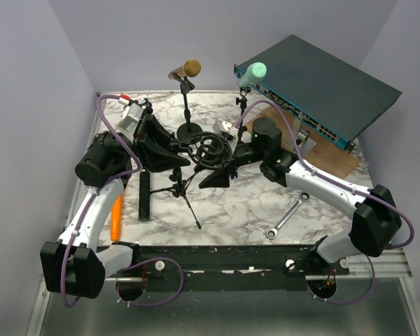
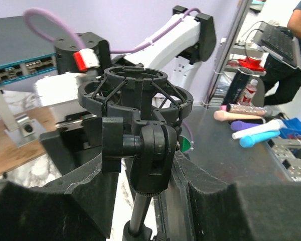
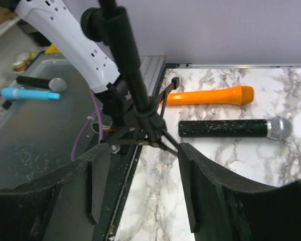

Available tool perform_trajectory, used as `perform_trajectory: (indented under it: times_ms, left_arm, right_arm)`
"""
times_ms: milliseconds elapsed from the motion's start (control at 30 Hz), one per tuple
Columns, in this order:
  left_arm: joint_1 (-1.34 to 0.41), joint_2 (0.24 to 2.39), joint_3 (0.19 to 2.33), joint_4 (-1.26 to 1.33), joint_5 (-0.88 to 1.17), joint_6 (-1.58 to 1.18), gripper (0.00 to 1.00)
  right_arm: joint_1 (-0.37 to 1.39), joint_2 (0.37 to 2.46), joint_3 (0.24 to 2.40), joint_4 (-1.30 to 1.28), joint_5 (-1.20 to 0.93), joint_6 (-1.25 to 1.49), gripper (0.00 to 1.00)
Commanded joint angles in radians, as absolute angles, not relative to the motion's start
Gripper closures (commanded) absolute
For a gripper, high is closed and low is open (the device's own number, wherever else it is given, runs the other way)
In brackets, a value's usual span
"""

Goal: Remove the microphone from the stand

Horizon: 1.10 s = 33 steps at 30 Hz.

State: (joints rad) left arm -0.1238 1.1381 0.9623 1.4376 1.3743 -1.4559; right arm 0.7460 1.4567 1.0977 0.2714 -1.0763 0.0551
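A black tripod stand (image 1: 185,192) carries a black shock mount (image 1: 213,149) on its pole (image 3: 125,60). The mount's ring (image 2: 135,90) looks empty. My left gripper (image 1: 169,155) (image 2: 145,163) is shut on the stand's swivel joint (image 2: 153,150), just under the mount. My right gripper (image 1: 227,166) (image 3: 140,150) stands open beside the mount, with nothing between its fingers; the tripod's legs (image 3: 140,133) lie just past its tips. A black microphone (image 3: 226,128) (image 1: 145,196) with a silver head lies flat on the marble table, and an orange one (image 3: 205,95) (image 1: 117,218) lies beside it.
At the back, a gold microphone (image 1: 185,68) sits on a round-base stand and a mint-green one (image 1: 253,71) on another. A network switch (image 1: 322,84) leans at the back right over a wooden board (image 1: 332,159). A wrench (image 1: 287,215) lies front right.
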Motion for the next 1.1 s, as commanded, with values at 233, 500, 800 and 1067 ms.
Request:
perform_trajectory:
  times_ms: [233,500,800,1067]
  left_arm:
    - [-0.227,1.121,0.968,1.406,1.300,-1.344,1.00]
    - [-0.266,1.175,0.991,1.406,1.269,-1.338,1.00]
    - [-0.299,1.228,1.005,1.407,1.211,-1.337,1.00]
    - [-0.314,1.248,0.972,1.447,1.175,-1.349,1.00]
  right_arm:
    - [0.759,1.537,1.069,0.724,-1.237,0.443,0.37]
    - [0.766,1.555,1.088,0.647,-1.188,0.369,0.37]
    - [0.773,1.585,1.125,0.561,-1.120,0.291,0.37]
    - [0.779,1.614,1.137,0.561,-1.088,0.272,0.36]
